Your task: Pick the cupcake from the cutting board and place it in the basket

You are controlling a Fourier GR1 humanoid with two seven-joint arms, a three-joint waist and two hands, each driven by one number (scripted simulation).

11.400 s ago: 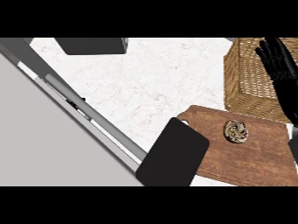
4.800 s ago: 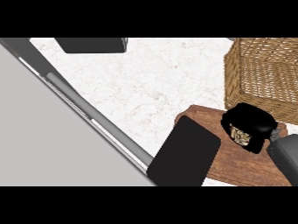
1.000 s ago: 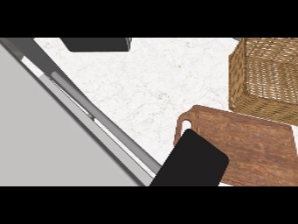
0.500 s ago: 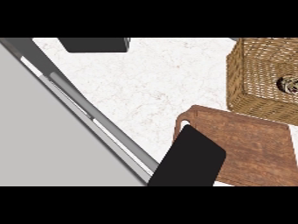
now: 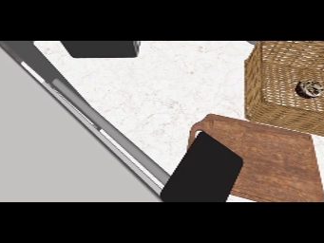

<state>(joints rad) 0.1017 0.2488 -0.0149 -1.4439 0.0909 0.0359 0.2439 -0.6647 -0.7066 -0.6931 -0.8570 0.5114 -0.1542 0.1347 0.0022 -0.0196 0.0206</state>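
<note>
Bright, even light (barely any shadows)

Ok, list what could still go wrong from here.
1. The cupcake lies inside the wicker basket and may be on its side, so it could roll if the basket is bumped.
2. No hand shows in view; an arm coming back blind could knock the basket or the cutting board.

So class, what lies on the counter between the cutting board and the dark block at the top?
Nothing: in the head view, only bare white counter separates the cutting board from the dark block.
</note>
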